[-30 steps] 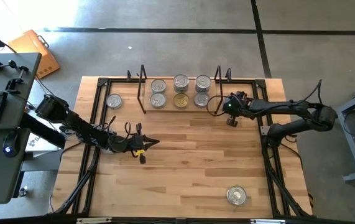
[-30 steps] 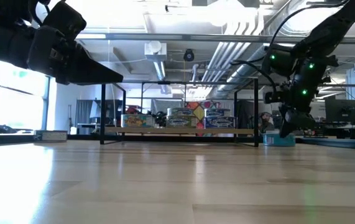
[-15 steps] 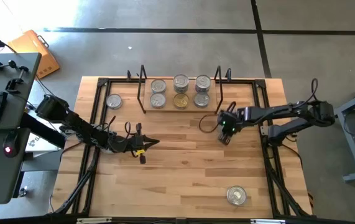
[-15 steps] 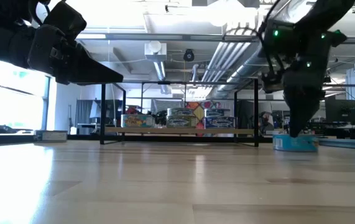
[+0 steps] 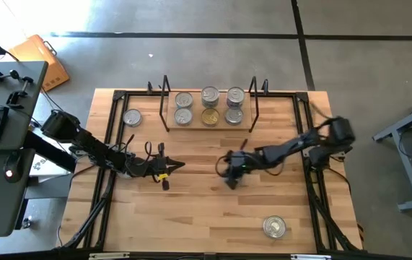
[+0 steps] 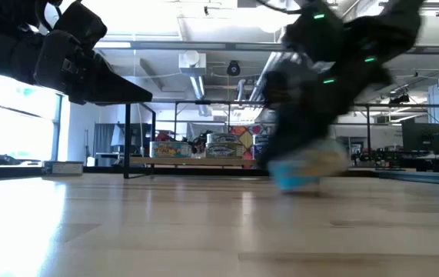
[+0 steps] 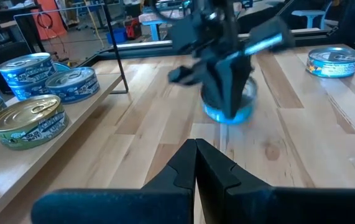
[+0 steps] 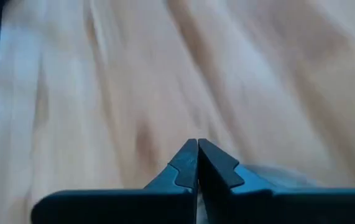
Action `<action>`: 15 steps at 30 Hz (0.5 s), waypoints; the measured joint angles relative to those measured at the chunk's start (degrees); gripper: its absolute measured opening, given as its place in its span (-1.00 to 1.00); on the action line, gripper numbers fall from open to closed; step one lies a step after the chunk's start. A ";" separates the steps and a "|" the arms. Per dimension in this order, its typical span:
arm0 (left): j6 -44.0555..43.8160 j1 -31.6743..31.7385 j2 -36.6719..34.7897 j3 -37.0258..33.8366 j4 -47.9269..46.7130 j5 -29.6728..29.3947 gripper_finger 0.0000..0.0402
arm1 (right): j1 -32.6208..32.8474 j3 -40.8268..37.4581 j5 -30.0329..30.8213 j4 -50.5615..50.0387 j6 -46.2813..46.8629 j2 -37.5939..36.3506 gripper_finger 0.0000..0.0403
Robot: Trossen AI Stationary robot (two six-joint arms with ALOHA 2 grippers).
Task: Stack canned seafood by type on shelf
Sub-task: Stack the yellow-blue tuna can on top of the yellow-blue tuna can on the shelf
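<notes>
Several tins of canned seafood point(image 5: 209, 105) stand on the shelf point(image 5: 196, 126) at the table's far side, most with silver tops and one gold point(image 5: 209, 116). A blue-sided tin point(image 7: 225, 113) is at the table's middle, hidden under my right arm in the high view. My right gripper point(image 5: 231, 179) is shut right above and against it. My left gripper point(image 5: 181, 165) hovers shut over the table's left half, holding nothing. My right gripper meets the blue tin with its shut fingers point(image 7: 228, 81), which slant down onto it from the table's right and far side. Blur hides the exact spot on the tin's top or rim point(image 7: 245, 93). The tin is tipped, with its base raised on one side.
One loose tin point(image 5: 132, 117) stands left of the shelf. Another point(image 5: 274, 226) sits near the table's front edge. Black frame rails point(image 5: 112, 137) run along both table sides. Bare wood lies between the two grippers and toward the front.
My right gripper has swept fast from beside the shelf's right end toward the table's left and near edges, rolling and tipping downward, its fingers staying shut. The blue tin has moved along with it, tilted, to the middle.
</notes>
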 joint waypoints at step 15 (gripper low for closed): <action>-1.27 -0.79 0.00 -0.02 -0.57 2.53 -1.00 | 0.87 27.52 8.98 -5.61 -28.63 8.16 -0.98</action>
